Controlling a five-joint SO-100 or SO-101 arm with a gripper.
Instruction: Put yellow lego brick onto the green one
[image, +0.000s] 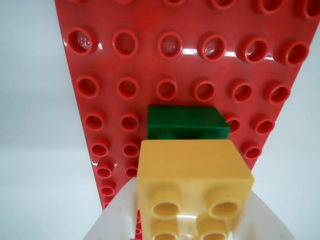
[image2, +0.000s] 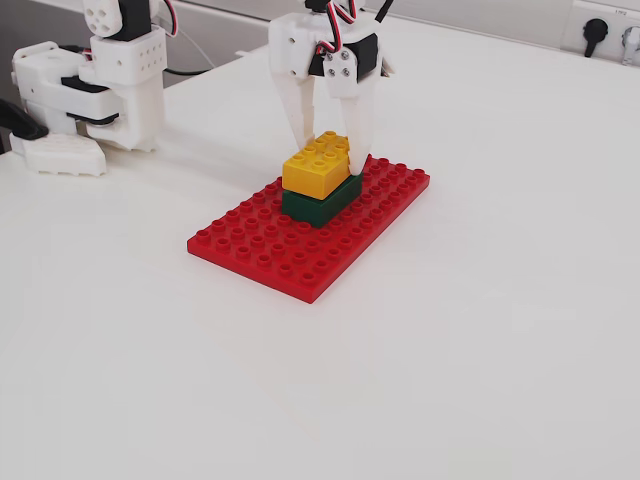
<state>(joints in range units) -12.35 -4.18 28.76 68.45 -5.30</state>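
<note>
The yellow lego brick (image2: 316, 165) sits on top of the dark green one (image2: 318, 205), which stands on a flat red baseplate (image2: 270, 250). In the wrist view the yellow lego brick (image: 192, 165) fills the lower middle, and a strip of the green one (image: 187, 122) shows just beyond it. My gripper (image2: 332, 150) comes down from above, its white fingers (image2: 358, 125) against both sides of the yellow brick. In the wrist view, the gripper (image: 192, 200) holds the brick from left and right at the bottom edge.
The red baseplate (image: 165, 65) lies on a white table (image2: 480, 330). The arm's white base (image2: 90, 90) stands at the back left in the fixed view. A wall socket (image2: 597, 30) is at the far right rear.
</note>
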